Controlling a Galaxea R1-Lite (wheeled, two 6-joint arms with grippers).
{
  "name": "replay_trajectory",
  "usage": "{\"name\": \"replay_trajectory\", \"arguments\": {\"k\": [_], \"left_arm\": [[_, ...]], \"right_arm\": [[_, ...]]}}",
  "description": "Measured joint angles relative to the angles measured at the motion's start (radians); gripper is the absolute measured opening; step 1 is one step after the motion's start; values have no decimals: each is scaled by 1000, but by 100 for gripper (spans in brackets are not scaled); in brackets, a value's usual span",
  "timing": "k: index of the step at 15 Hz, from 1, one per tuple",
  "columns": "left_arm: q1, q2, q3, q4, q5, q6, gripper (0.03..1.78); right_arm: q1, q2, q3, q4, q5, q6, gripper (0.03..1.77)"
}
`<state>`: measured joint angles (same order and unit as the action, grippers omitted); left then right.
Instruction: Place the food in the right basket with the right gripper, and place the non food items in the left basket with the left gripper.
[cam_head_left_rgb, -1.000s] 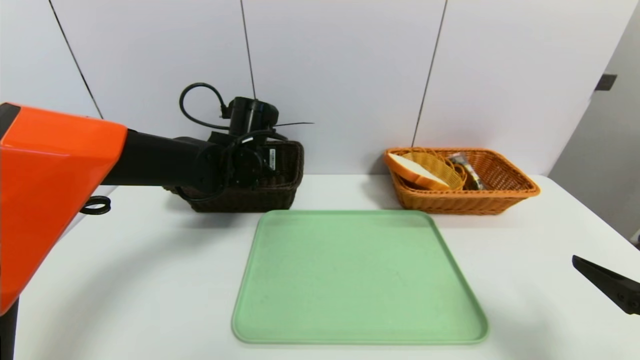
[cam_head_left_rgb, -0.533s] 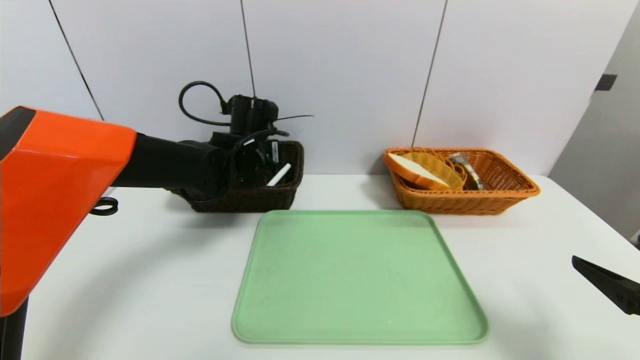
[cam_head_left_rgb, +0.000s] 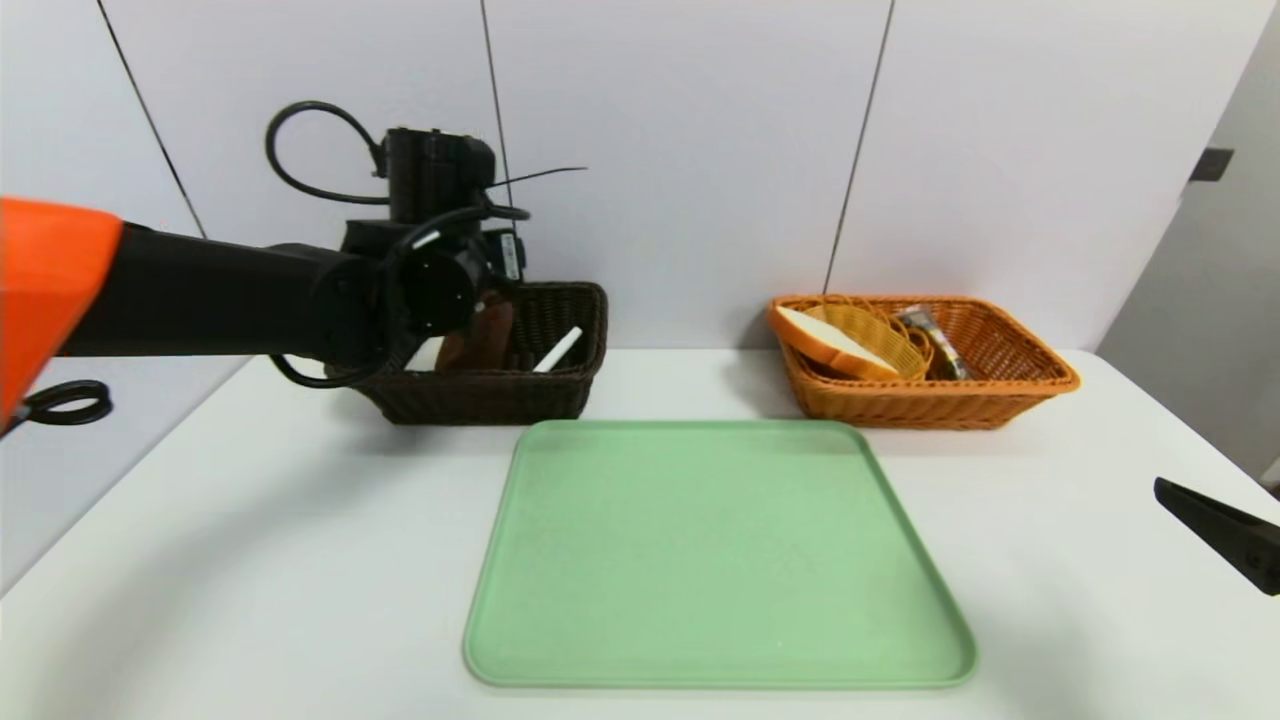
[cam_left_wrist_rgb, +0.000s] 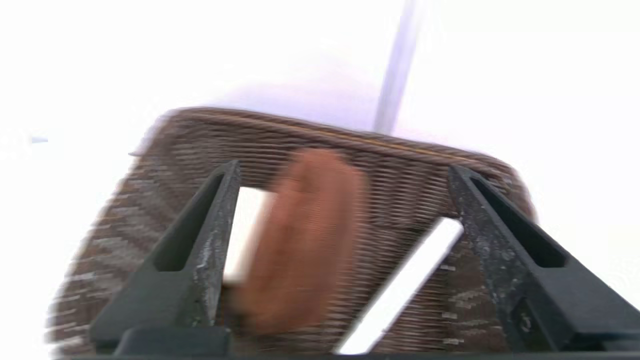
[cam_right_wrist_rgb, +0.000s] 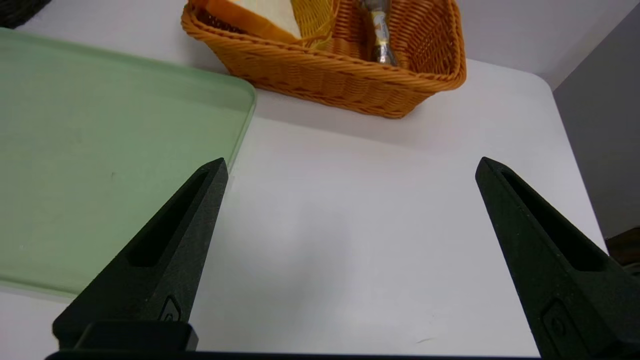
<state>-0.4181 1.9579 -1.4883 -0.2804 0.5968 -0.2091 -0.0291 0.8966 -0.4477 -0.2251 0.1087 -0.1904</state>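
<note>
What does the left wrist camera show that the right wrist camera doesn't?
Only the left wrist view: inside the dark basket, the brown cloth, white block and pen, framed by the open left gripper. Only the right wrist view: the orange basket with bread and snack, green tray, open right gripper. Shared: the white wall behind.

Left arm (cam_head_left_rgb: 250, 305) blocks the near-left part of the dark basket (cam_head_left_rgb: 560, 385); the white block (cam_left_wrist_rgb: 245, 235) shows only as a sliver beside the brown cloth (cam_left_wrist_rgb: 300, 240), both smeared by blur in the wrist view. Marker (cam_head_left_rgb: 557, 350) tip too small to make out. Right gripper (cam_right_wrist_rgb: 350, 170) cut off at the head view's edge. Snack (cam_head_left_rgb: 935, 340) label unreadable.
</note>
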Motion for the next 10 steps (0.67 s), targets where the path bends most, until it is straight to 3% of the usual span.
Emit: {"name": "replay_trajectory", "arguments": {"k": [2, 7, 10], "left_arm": [[73, -86, 82, 4, -31, 26, 153], [365, -396, 389, 7, -292, 209, 161], [454, -570, 569, 5, -369, 250, 164]], "right_arm": [[1, 1, -19, -1, 0, 0, 171], [2, 0, -76, 3, 6, -3, 171], [4, -4, -107, 6, 7, -4, 171]]}}
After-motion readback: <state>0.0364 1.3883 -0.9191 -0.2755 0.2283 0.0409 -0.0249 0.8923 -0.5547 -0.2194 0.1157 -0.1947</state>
